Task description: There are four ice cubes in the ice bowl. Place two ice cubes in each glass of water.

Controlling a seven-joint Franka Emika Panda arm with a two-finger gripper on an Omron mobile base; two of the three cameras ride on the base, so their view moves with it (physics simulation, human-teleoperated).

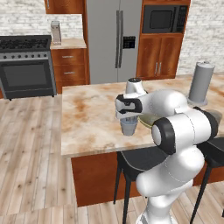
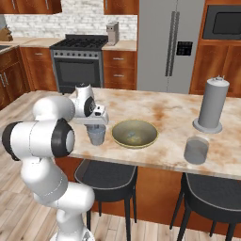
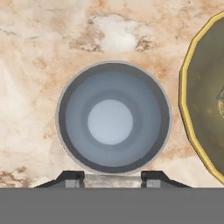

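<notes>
1. Ice bowl (image 2: 134, 133), wide olive-green and shallow, sits near the surface's (image 2: 160, 110) front edge, just beside a short grey-blue tumbler (image 3: 113, 117).
2. Tool (image 3: 112, 177) hangs directly over that tumbler, probably for dropping; whether it grips ice, I cannot tell.

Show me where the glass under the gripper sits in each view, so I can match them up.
Left base view: the glass stands at picture centre, just under the gripper.
Right base view: left of centre, near the counter's front edge.
Hand view: seen from above, mid-frame.
Shared landmark: the ice bowl next to it, partly hidden by the arm in the left base view.
</notes>
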